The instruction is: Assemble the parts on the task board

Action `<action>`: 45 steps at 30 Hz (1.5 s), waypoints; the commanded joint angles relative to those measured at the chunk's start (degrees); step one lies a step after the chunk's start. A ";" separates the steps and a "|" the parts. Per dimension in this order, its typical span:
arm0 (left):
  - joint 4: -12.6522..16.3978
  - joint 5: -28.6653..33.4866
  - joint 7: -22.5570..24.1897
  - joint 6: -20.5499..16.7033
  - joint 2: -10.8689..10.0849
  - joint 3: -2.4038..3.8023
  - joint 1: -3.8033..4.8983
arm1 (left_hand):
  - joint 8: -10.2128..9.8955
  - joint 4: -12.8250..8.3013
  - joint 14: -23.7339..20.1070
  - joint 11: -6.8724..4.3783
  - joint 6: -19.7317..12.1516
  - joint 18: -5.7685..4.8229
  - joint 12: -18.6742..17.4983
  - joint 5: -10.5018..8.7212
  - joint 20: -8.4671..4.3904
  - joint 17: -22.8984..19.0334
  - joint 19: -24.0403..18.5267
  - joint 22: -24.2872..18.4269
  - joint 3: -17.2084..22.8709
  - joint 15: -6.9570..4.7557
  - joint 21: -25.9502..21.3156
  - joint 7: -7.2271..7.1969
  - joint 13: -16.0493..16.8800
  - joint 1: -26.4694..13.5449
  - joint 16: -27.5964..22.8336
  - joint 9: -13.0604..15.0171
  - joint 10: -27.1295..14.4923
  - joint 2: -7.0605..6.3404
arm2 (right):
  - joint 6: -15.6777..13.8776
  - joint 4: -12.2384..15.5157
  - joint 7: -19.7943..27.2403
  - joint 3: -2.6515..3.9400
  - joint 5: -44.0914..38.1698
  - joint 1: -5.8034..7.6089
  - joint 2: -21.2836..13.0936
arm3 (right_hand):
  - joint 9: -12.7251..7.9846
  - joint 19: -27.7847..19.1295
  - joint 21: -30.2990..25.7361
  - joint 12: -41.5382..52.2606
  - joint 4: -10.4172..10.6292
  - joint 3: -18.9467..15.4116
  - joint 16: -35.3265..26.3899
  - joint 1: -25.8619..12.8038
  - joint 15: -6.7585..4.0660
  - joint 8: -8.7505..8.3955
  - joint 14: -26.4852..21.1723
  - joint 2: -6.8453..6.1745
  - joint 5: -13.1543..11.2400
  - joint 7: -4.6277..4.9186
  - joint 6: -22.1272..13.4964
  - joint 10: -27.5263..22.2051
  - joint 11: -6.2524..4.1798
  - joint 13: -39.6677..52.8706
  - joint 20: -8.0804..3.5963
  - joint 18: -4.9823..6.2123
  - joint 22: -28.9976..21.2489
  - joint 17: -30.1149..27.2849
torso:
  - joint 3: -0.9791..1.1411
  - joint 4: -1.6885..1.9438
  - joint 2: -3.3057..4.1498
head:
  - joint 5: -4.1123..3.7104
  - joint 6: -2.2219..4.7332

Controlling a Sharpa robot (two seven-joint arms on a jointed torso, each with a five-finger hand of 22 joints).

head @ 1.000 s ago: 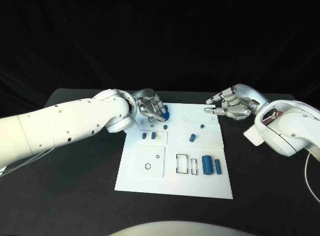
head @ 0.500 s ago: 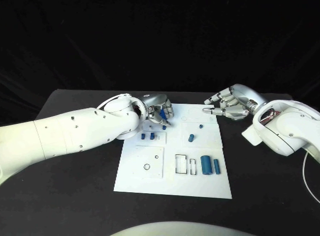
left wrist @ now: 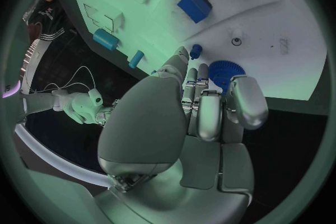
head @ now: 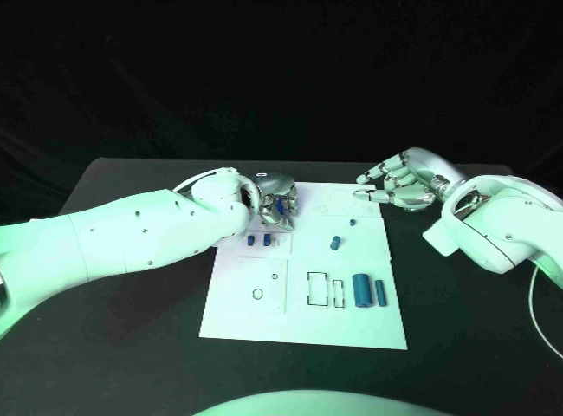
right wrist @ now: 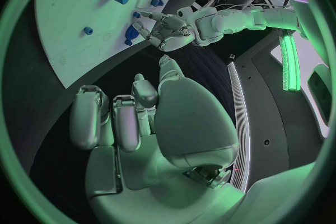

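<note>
The white task board [head: 250,316] lies in the middle of the table. My left hand [head: 275,206] is low over its far left corner, fingers closed round a blue gear [left wrist: 225,73] that sits against the board [left wrist: 280,39]. A small blue peg [left wrist: 196,50] stands just beyond the fingertips. Two blue blocks [head: 262,238] lie just in front of the hand, and a blue piece [head: 338,242] and a small peg [head: 352,223] lie mid-board. My right hand [head: 400,186] hovers off the far right corner, fingers curled in on nothing.
Two blue cylinders [head: 371,292] lie beside a rectangular outline [head: 321,289] on the near right of the board. A round recess [head: 258,294] marks the near left. Black table [head: 119,347] surrounds the board. In the right wrist view my left hand [right wrist: 164,31] shows beyond the board [right wrist: 77,5].
My left arm has swung in over the board's left side, and the hand has turned and sunk a little with the gear. The right hand has barely moved.
</note>
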 commanded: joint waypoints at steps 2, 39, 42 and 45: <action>-0.77 -1.90 -1.41 3.14 0.82 0.07 -0.16 | -0.62 -0.23 2.47 0.00 0.77 -1.20 -0.52 0.24 -0.19 -0.54 1.21 0.60 1.13 -0.39 0.62 -0.16 -0.19 -0.03 -0.39 -0.10 1.03 0.64 | 0.51 0.11 0.49 0.00 -0.20 -0.04 0.11 | -0.06 0.14 0.20 0.13 0.05 -0.27 -0.20 0.14 -0.39 -0.21 4.02 0.50 0.29 0.07 0.33 -0.24 -0.13 -0.10 -0.04 0.36 -0.05 6.28 | -0.04 -0.09 -0.01 | 0.02 -0.10; 0.21 -1.53 -1.50 4.12 0.94 0.70 -0.48 | -4.81 -6.39 2.25 -0.59 5.75 -1.71 -5.44 0.21 -0.59 -2.01 1.00 4.59 17.74 -0.83 3.94 0.14 0.47 -0.64 0.79 -0.18 8.69 -0.37 | 0.50 0.05 0.68 0.00 -0.12 -0.04 0.23 | -0.06 0.20 0.26 0.23 0.02 -0.29 -0.21 0.23 -0.40 -0.22 4.03 0.65 0.48 0.07 0.34 -0.18 -0.14 -0.04 -0.05 0.35 0.02 6.27 | -0.10 -0.04 -0.03 | -0.10 -0.07; 1.22 -1.09 -1.33 3.45 0.19 1.34 -0.49 | -4.96 -6.67 2.25 -0.61 5.83 -1.75 -5.55 0.20 -0.59 -2.00 1.04 4.78 18.17 -0.84 4.11 0.15 0.55 -0.90 0.86 -0.16 8.90 -0.44 | 0.47 0.02 0.72 0.00 -0.11 -0.05 0.24 | -0.06 0.20 0.26 0.23 0.02 -0.29 -0.21 0.23 -0.40 -0.22 4.03 0.65 0.48 0.07 0.34 -0.18 -0.14 -0.04 -0.05 0.35 0.02 6.27 | 0.01 0.01 -0.09 | -0.07 -0.01; 2.37 -0.51 -1.27 2.77 -0.81 2.00 -0.47 | -5.09 -6.96 2.25 -0.61 5.94 -1.76 -5.68 0.19 -0.59 -2.02 1.05 4.89 18.57 -0.84 4.20 0.17 0.62 -1.16 0.91 -0.14 9.06 -0.53 | 0.42 0.00 0.74 0.00 -0.08 -0.05 0.26 | -0.06 0.20 0.26 0.23 0.02 -0.29 -0.21 0.23 -0.40 -0.22 4.03 0.65 0.48 0.07 0.34 -0.18 -0.14 -0.04 -0.05 0.35 0.02 6.27 | 0.01 0.05 -0.11 | -0.22 0.06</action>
